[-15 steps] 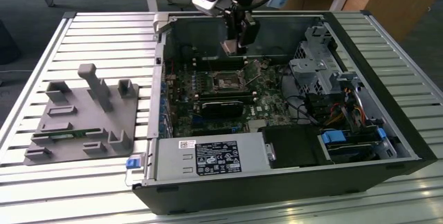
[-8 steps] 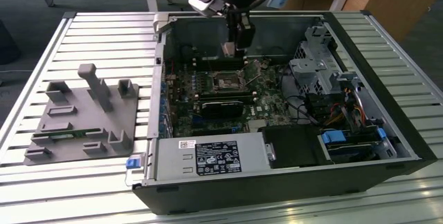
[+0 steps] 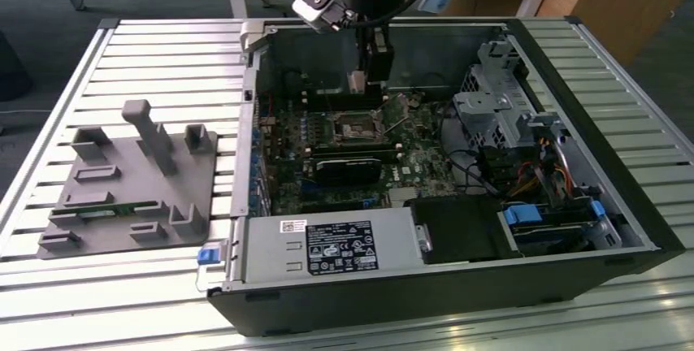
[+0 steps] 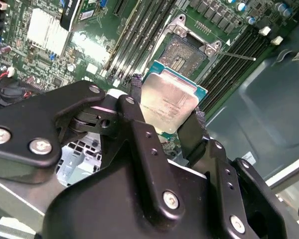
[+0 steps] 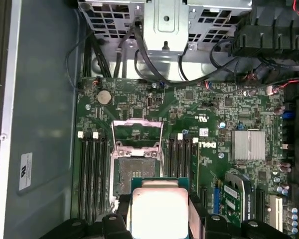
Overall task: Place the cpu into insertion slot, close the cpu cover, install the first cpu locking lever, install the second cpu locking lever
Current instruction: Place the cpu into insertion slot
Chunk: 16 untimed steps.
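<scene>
Gripper [image 4: 165,113] pinches the cpu [image 4: 172,94] by 2 edges near the insertion slot [image 4: 187,52]; tilted seating could damage the slot

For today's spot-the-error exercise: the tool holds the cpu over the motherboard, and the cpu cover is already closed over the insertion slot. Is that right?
Not quite. The first wrist view shows the cpu cover swung open, clear of the uncovered insertion slot. The tool does hold the cpu over the motherboard.
</scene>
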Motion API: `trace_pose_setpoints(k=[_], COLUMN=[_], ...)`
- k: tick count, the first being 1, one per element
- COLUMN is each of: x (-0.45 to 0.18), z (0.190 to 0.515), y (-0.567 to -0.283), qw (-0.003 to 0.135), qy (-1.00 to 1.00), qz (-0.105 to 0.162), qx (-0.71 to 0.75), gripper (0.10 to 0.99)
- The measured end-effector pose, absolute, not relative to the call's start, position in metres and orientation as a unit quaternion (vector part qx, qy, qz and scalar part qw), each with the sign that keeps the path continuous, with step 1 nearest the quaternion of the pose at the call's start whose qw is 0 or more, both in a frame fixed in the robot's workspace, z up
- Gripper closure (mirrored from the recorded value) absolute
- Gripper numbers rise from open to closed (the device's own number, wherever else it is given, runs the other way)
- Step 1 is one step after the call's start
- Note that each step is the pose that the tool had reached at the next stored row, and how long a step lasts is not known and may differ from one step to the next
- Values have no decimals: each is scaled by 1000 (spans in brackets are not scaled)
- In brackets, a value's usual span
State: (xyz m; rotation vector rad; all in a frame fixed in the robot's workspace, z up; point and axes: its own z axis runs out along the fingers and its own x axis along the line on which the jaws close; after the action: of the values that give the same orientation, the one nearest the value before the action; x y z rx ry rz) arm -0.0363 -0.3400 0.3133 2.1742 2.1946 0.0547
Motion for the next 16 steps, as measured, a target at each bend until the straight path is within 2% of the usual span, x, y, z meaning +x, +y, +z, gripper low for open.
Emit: trace_pose_setpoints(k=[8, 16], x=[-36, -36], z=[304, 295], y=[-340, -340], qw=[36, 36], qy=[710, 710], qz=[7, 7], qx=[703, 703], gripper=[545, 545])
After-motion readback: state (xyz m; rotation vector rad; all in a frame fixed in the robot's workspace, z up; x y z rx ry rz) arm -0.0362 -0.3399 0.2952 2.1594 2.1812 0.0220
